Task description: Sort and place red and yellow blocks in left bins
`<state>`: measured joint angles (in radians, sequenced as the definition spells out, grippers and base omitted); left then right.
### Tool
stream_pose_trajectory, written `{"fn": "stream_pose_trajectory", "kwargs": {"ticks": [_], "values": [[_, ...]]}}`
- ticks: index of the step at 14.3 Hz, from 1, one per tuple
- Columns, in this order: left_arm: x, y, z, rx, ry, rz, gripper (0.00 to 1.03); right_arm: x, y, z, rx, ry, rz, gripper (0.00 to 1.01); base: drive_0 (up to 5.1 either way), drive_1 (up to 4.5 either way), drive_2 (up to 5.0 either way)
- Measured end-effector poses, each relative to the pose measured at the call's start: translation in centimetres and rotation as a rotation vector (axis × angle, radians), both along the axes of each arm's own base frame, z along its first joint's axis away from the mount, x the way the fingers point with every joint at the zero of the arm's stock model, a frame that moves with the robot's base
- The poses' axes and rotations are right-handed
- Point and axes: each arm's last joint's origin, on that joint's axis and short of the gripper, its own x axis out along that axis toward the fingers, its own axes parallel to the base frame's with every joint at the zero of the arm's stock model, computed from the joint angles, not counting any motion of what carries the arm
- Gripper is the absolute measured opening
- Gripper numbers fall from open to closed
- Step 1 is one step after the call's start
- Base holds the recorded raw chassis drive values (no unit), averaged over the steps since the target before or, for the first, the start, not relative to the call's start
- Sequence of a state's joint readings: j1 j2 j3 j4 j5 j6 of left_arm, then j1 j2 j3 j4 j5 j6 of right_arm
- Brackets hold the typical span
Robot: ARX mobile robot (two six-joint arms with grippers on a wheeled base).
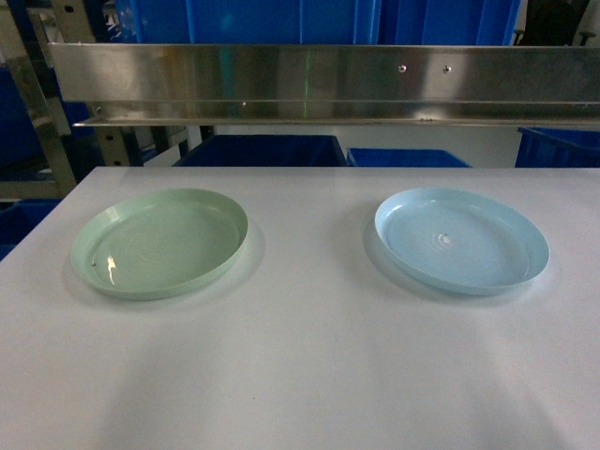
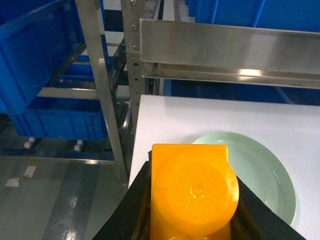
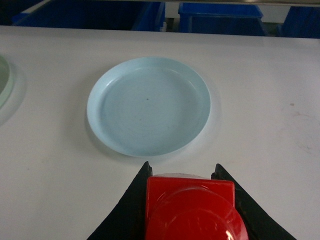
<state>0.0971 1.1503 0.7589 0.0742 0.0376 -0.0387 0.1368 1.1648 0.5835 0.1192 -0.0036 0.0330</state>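
The yellow block (image 2: 194, 195) sits clamped in the left tool (image 2: 192, 210), its round stud facing the wrist camera and the black fingers (image 2: 142, 200) pressed against both its sides. It hangs above the near left corner of the white bench (image 2: 200, 115), with the green plate (image 2: 260, 170) just beyond and to the right of it. Further left a metal rack (image 2: 95, 75) stands on the floor, carrying big blue bins (image 2: 35, 55) on its shelves.

The red block (image 3: 192, 207) is held the same way in the right tool (image 3: 192, 215), black fingers (image 3: 132, 200) closed on its left and right faces, stud towards the camera. It hovers over the near part of the bench, just this side of the blue plate (image 3: 150, 105).

From the head camera neither tool nor block shows. There the green plate (image 1: 159, 242) lies on the left of the bench (image 1: 300, 375) and the blue plate (image 1: 461, 240) on the right, well apart, both bare inside. A steel rail (image 1: 319, 84) runs across above the far edge, and more blue bins (image 1: 262, 150) stand behind and below it.
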Motion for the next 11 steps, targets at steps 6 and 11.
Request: {"fn": "stream_pose_trajectory", "kwargs": {"ticks": [6, 11], "values": [[0.02, -0.06, -0.02, -0.002, 0.001, -0.008, 0.27, -0.01, 0.00, 0.09, 0.001, -0.004, 0.000, 0.28, -4.7, 2.72, 2.7], [0.02, -0.05, -0.01, -0.001, 0.000, -0.005, 0.27, 0.00, 0.00, 0.08, 0.000, -0.003, 0.000, 0.27, -5.0, 2.46, 2.5]]}}
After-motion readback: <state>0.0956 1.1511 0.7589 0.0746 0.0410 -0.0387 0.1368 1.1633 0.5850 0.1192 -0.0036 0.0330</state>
